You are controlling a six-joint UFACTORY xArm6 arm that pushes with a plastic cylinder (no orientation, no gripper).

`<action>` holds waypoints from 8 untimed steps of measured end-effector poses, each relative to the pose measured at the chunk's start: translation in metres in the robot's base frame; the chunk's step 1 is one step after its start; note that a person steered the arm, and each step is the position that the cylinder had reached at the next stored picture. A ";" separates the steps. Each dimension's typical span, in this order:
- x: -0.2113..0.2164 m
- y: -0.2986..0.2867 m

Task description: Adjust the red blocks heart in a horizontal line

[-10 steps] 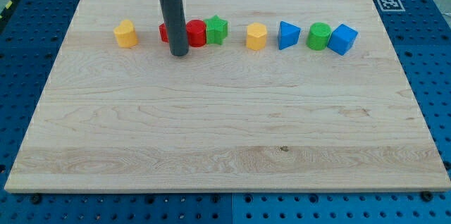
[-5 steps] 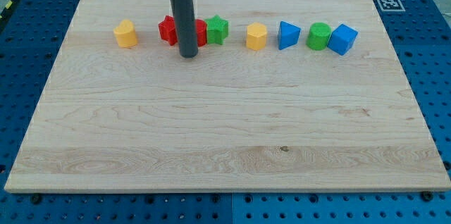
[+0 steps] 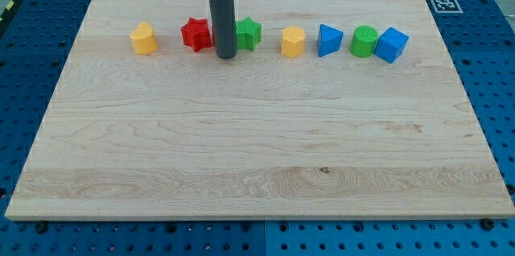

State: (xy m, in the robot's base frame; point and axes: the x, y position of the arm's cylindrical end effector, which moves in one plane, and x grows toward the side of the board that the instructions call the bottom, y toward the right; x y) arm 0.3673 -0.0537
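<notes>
My tip rests on the board just below the row of blocks, in front of the gap between the red star and the green star. The rod hides most of a second red block behind it; only a sliver of red shows, so its shape cannot be made out. The red star sits to the tip's upper left, the green star to its upper right.
Along the same row stand a yellow heart at the view's left, a yellow hexagon, a blue triangular block, a green cylinder and a blue cube. The wooden board carries them all.
My tip has moved to the view's right along the row, from below the red star to below the second red block. The red star is now uncovered.
</notes>
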 end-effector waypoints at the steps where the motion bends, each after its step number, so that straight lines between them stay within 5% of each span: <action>1: 0.000 0.000; 5: 0.031 -0.123; 8: 0.014 -0.126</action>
State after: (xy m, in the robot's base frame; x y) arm 0.3810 -0.1793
